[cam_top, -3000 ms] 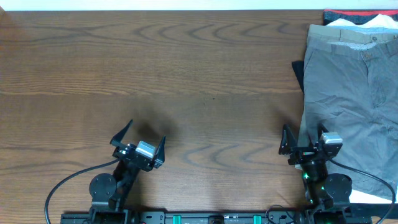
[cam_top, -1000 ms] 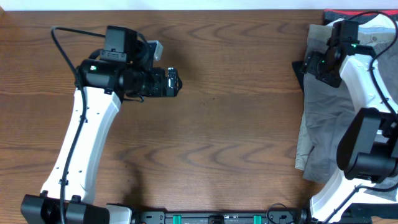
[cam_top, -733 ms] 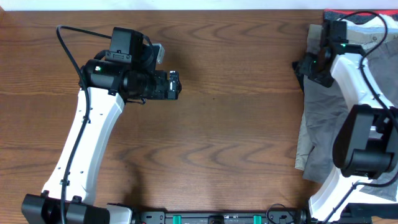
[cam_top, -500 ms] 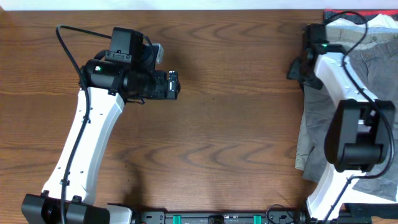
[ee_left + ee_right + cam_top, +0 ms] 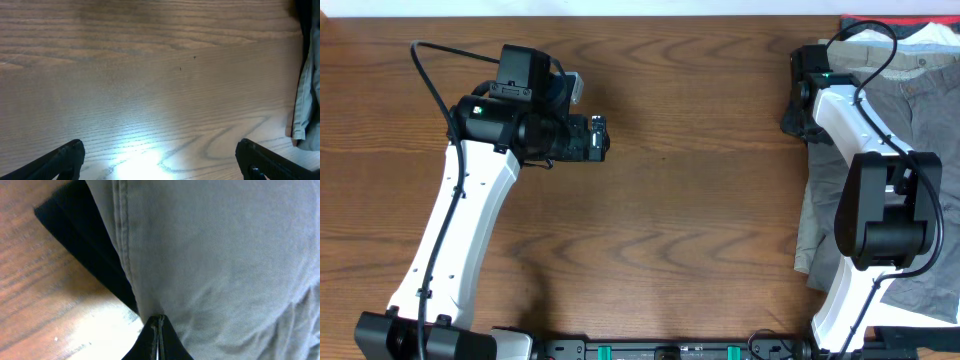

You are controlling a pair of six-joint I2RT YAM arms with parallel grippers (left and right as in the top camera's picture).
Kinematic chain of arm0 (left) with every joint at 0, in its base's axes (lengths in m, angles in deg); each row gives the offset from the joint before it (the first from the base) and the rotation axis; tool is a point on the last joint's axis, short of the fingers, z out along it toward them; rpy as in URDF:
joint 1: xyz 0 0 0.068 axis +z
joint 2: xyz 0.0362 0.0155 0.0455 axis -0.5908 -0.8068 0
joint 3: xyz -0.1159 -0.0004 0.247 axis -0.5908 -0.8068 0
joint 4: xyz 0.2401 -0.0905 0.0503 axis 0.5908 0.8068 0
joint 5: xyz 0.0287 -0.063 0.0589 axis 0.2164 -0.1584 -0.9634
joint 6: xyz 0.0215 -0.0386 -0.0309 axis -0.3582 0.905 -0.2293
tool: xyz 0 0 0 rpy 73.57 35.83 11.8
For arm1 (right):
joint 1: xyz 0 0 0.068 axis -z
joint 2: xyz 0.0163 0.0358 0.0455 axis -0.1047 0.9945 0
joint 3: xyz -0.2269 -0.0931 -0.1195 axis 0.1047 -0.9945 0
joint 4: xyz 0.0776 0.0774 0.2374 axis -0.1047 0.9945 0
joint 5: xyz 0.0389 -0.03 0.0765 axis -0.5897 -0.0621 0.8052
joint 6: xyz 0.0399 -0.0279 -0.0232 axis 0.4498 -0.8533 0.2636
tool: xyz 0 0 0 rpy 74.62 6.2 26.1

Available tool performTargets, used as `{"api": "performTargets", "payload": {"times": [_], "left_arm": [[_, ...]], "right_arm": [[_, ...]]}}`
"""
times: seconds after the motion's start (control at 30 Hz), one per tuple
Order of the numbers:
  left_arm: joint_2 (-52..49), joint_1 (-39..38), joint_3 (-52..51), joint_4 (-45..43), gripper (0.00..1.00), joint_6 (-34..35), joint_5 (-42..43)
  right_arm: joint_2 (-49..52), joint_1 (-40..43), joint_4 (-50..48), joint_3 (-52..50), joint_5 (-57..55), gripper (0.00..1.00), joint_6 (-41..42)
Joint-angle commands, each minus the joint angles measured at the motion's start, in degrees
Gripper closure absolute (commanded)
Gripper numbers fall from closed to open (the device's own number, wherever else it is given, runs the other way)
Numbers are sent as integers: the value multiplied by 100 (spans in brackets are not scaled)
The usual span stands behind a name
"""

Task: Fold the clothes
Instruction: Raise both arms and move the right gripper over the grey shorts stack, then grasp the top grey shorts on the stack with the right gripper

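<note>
The grey shorts [image 5: 932,115] lie wrinkled at the table's right edge, on top of a pile of other garments. My right gripper [image 5: 803,85] hangs over their upper left corner. In the right wrist view its jaws [image 5: 159,322] are pressed together just above the seamed edge of the grey fabric [image 5: 225,255]. My left gripper [image 5: 602,137] hovers over bare wood left of centre, well away from the shorts. Its fingers [image 5: 65,156] stand wide apart with nothing between them.
Khaki-beige trousers [image 5: 806,235] stick out beneath the shorts, and their hem [image 5: 302,100] shows in the left wrist view. A dark garment [image 5: 796,118] [image 5: 82,235] lies under the pile's left edge. A white garment [image 5: 925,35] and a red-striped one sit at the back right corner.
The right arm moved forward and down from over the shorts' lower left edge to their upper left corner, and its jaws closed just above the fabric there. The left arm moved forward and up a little, staying open.
</note>
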Motion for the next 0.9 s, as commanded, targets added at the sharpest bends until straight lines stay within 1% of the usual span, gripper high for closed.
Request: {"api": "performTargets", "payload": {"times": [0.0, 0.1, 0.13, 0.17, 0.2, 0.23, 0.37, 0.57, 0.67, 0.8, 0.87], "left_arm": [[-35, -13, 96, 33, 2, -11, -76], [-35, -13, 96, 33, 2, -11, -76], [-35, -13, 96, 31, 2, -9, -76], [-35, -13, 96, 31, 2, -11, -74], [-35, -13, 96, 33, 2, -9, -76], [-35, -13, 96, 33, 2, -9, -74], [-35, -13, 96, 33, 2, -9, -74], [-35, -13, 96, 52, 2, -7, -72], [-35, -13, 96, 90, 2, -7, -72], [-35, -13, 96, 144, 2, -9, -72], [-35, -13, 96, 144, 2, -9, -74]], "right_arm": [[-199, 0, 57, 118, -166, 99, 0], [-385, -2, 63, 118, -153, 99, -109], [-442, -4, 76, 118, -131, 93, -151], [-466, -4, 87, 118, -83, 77, -170], [-472, -4, 94, 118, -31, 56, -216], [-470, -4, 101, 111, -4, 48, -234], [-334, -11, 61, 48, 160, 41, -219], [24, -24, -76, 35, 87, 37, -136], [166, -20, -74, 35, -208, 37, -74], [142, -20, -101, 35, -503, 44, -79], [136, -20, -96, 35, -603, 51, -81]]}}
